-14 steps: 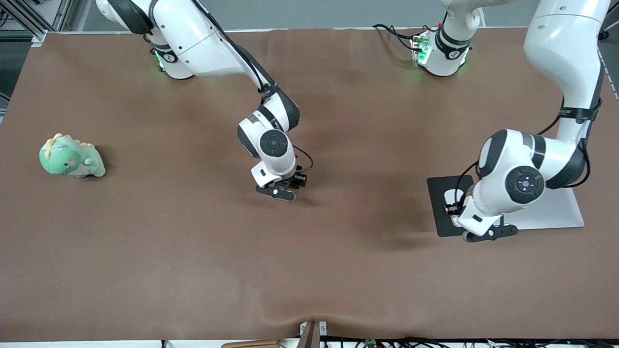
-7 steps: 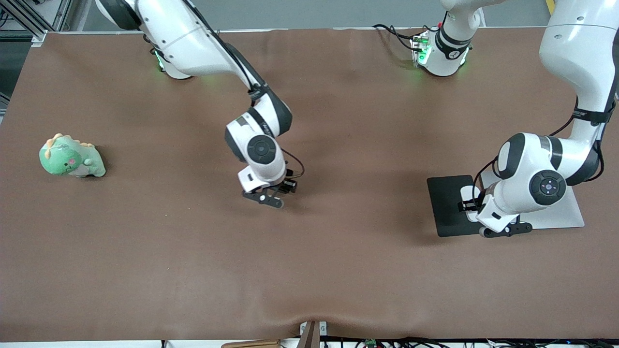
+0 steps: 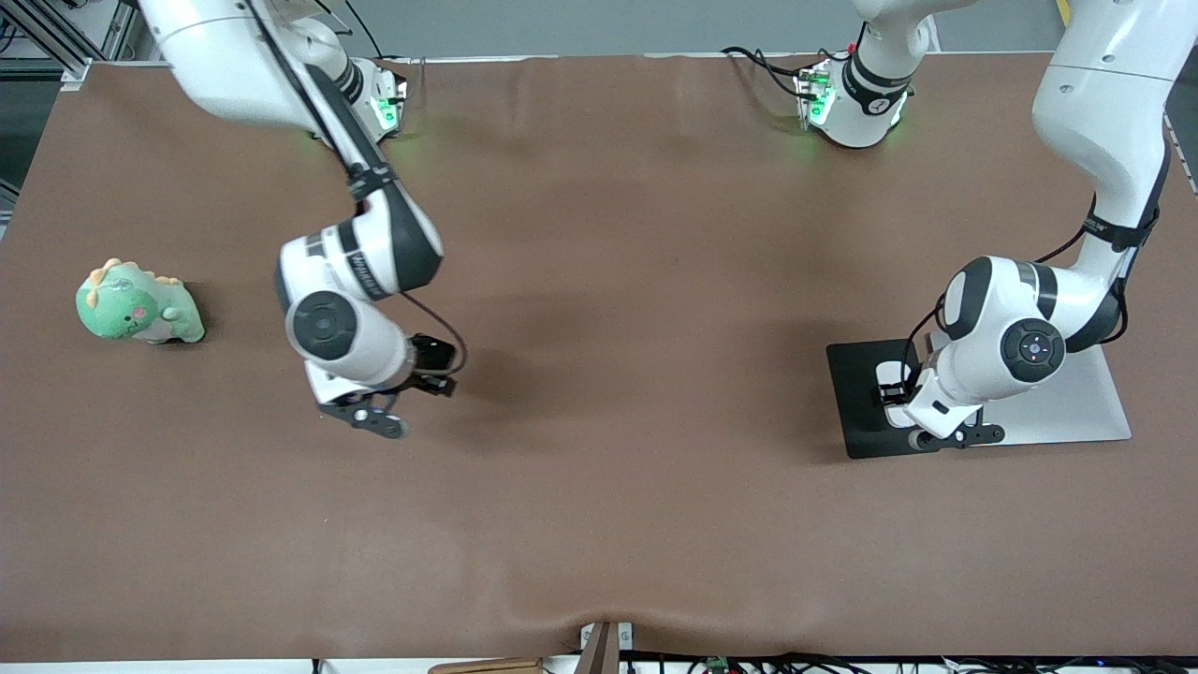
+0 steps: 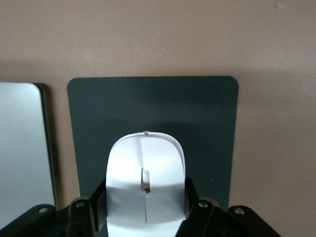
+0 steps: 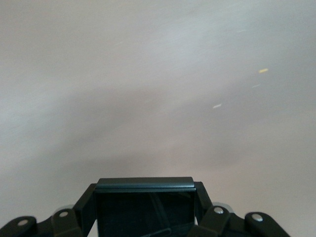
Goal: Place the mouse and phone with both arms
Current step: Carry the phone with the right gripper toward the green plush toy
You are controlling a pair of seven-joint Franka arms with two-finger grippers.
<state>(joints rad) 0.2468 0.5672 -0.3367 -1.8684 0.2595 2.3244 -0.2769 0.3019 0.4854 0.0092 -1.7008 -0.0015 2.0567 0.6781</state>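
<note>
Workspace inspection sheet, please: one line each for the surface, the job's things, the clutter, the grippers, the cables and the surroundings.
Surface: brown table cover, slightly wrinkled.
Job's things: white mouse held over the dark grey pad; black phone held over bare cover.
Clutter: green plush dinosaur at the right arm's end; closed silver laptop beside the pad.
Grippers: left gripper shut on the mouse; right gripper shut on the phone.
Cables: black cables at the left arm's base; more along the table edge nearest the front camera.
Surroundings: metal frame by the right arm's base.
</note>
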